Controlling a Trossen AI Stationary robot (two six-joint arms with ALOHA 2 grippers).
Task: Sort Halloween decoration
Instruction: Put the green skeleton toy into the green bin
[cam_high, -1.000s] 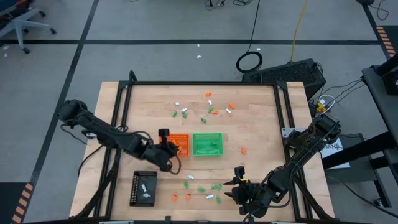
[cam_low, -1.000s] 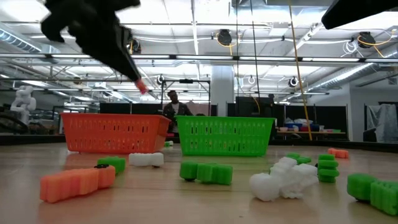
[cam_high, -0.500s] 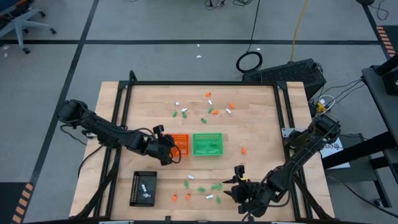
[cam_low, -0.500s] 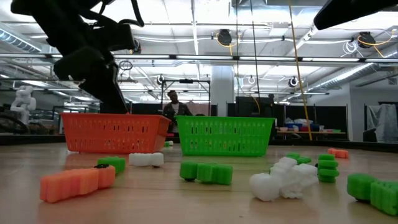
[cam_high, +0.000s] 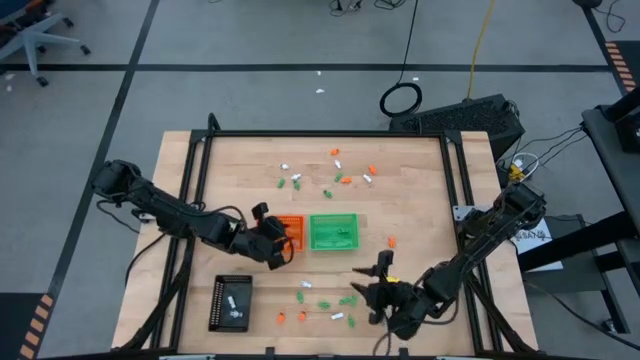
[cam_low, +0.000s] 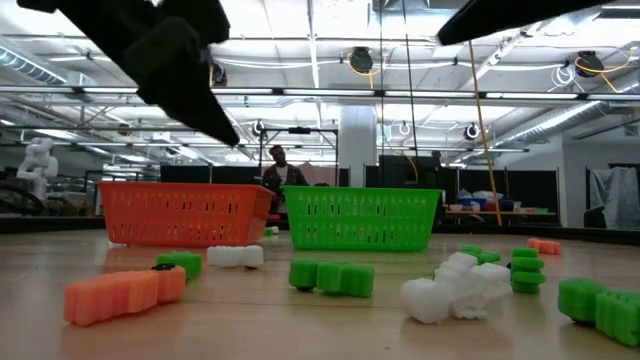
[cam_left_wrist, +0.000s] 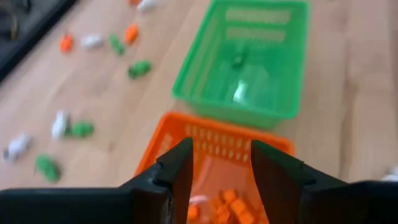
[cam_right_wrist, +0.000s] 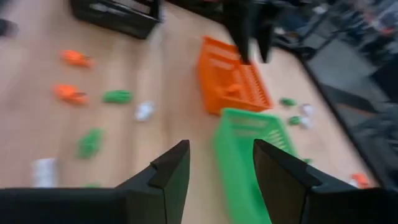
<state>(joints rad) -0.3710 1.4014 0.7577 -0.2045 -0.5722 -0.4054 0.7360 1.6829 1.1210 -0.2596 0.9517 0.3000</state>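
Small orange, green and white trinkets lie loose on the table in a near group (cam_high: 325, 303) and a far group (cam_high: 330, 175). One orange trinket (cam_high: 391, 241) lies alone, right of the green tray (cam_high: 334, 231). My left gripper (cam_left_wrist: 217, 162) hovers open and empty over the orange tray (cam_left_wrist: 217, 134), which holds orange trinkets (cam_left_wrist: 227, 202). In the high view it stands at the tray's left side (cam_high: 275, 243). My right gripper (cam_right_wrist: 221, 165) is open and empty above the near group's right end (cam_high: 365, 292), pointing toward the trays.
A black rectangular tray (cam_high: 231, 302) with a few white pieces stands at the near left. The orange tray (cam_low: 180, 213) and green tray (cam_low: 362, 218) stand side by side mid-table. Trinkets (cam_low: 330, 276) lie close to the near edge. A black frame rims the table.
My left gripper dipped toward the orange tray and has risen again. The small orange piece that showed at its fingertips a second ago no longer shows there. My right gripper has gone from the near edge toward the trays and the table's left.
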